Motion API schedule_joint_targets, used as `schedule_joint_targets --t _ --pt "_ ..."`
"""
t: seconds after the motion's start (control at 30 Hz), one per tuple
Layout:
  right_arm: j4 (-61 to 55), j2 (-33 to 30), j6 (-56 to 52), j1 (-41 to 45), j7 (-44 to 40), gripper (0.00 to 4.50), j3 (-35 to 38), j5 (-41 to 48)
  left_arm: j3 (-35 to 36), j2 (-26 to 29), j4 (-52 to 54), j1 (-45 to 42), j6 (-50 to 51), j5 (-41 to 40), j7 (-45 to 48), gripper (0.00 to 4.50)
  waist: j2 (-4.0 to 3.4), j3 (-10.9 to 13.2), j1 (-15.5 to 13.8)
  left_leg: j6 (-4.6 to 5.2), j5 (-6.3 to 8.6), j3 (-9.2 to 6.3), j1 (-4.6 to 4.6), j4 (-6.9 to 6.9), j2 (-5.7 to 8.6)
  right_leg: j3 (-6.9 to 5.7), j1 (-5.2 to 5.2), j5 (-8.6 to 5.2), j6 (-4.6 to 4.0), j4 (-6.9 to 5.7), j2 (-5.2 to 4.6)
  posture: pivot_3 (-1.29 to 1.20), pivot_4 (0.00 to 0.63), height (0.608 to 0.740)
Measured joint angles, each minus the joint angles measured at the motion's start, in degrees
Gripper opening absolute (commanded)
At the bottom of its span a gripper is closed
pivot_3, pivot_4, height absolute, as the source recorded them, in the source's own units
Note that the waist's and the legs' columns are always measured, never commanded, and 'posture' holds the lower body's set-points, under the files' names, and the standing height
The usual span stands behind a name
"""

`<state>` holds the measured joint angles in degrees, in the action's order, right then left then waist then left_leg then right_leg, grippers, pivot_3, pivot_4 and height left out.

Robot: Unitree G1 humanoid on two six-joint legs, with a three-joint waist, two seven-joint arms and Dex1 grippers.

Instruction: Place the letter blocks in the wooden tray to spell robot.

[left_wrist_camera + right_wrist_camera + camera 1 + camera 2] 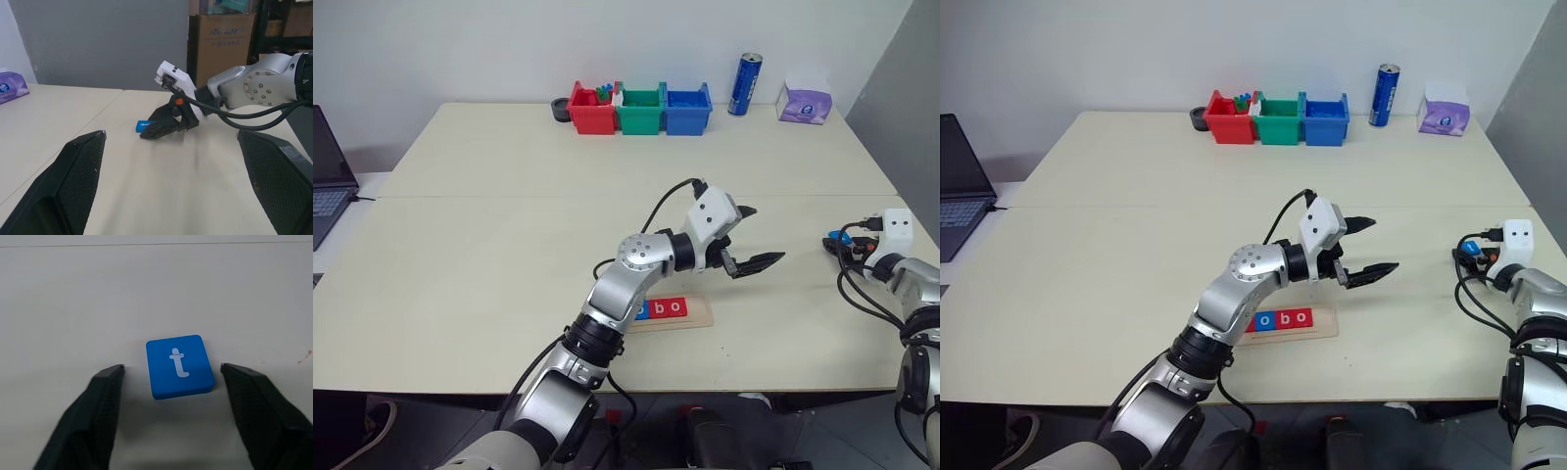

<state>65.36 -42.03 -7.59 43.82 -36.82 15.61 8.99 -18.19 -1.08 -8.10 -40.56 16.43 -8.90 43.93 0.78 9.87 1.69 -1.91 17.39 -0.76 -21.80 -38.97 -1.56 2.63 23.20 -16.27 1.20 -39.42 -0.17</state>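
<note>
**Closing on the "t" tile**

My right claw (171, 374) is low over the surface (509, 255), its two fingers apart with the blue "t" tile (179, 365) lying flat between them, not yet touched. The tile sits at the right edge of the surface, well apart from the tray (1322, 323). In the tray I read "b" and "o" tiles; my left arm hides the rest. The left claw (750, 237) hangs open and empty above the surface, between the tray and the tile.

The tile is thin, so I judge the fingers must go down almost to the surface before closing, and meet two opposite edges squarely. The tile is slightly turned, so I would roll the wrist a little first. Closing too high could make it slip away.
</note>
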Motion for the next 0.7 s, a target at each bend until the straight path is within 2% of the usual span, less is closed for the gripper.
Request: schedule_joint_targets --t 0.07,0.1,0.4,0.5,0.53,0.7 --pt "0.1 0.0 0.2 0.0 -0.4 1.68 0.0 -0.1 0.0 0.2 0.7 0.2 0.4 -0.1 0.0 4.5 0.0 0.0 0.0 -0.01 0.0 0.0 0.01 0.0 0.0 0.0 0.0 0.0 0.0 0.0 0.0 0.0 0.15 0.74" --pt "0.1 0.0 0.3 0.0 -0.4 1.45 0.0 -0.1 0.0 0.3 0.9 0.3 0.5 -0.1 0.0 4.5 0.0 0.0 0.0 -0.01 -0.01 0.0 0.01 0.0 0.0 0.0 0.0 0.0 0.0 0.0 0.0 0.0 0.15 0.74" --pt "0.2 0.0 0.7 0.0 -0.6 1.47 -0.1 -0.8 0.0 0.5 1.1 0.5 0.7 -0.1 0.1 4.5 0.0 0.0 0.0 -0.03 -0.01 0.0 0.0 0.0 0.0 0.0 0.0 0.0 0.0 0.0 0.0 0.0 0.15 0.74" --pt "-2.8 0.1 -0.1 -1.1 -0.4 1.47 -1.1 -1.0 0.2 3.0 3.6 2.3 0.8 -0.6 0.8 4.5 -0.01 0.0 0.1 -0.03 -0.02 -0.01 0.01 0.03 -0.03 0.02 0.0 0.0 0.0 0.01 0.0 0.0 0.15 0.74" --pt "-7.0 0.5 -1.8 -2.9 -0.2 1.47 -1.1 -0.9 0.3 4.3 5.5 3.7 0.7 -1.3 1.7 4.5 -0.02 0.0 0.2 -0.03 -0.02 -0.03 0.02 0.04 -0.09 0.01 0.01 0.0 0.0 0.01 0.01 0.0 0.15 0.74" --pt "-49.7 6.4 -22.4 -22.8 6.4 1.47 -1.1 2.9 4.5 18.8 16.9 14.2 -0.5 -5.5 9.2 4.5 -0.25 -0.1 0.0 -0.08 -0.03 -0.35 -0.05 0.13 -0.71 -0.19 0.11 -0.04 -0.07 -0.11 0.01 0.0 0.15 0.74"
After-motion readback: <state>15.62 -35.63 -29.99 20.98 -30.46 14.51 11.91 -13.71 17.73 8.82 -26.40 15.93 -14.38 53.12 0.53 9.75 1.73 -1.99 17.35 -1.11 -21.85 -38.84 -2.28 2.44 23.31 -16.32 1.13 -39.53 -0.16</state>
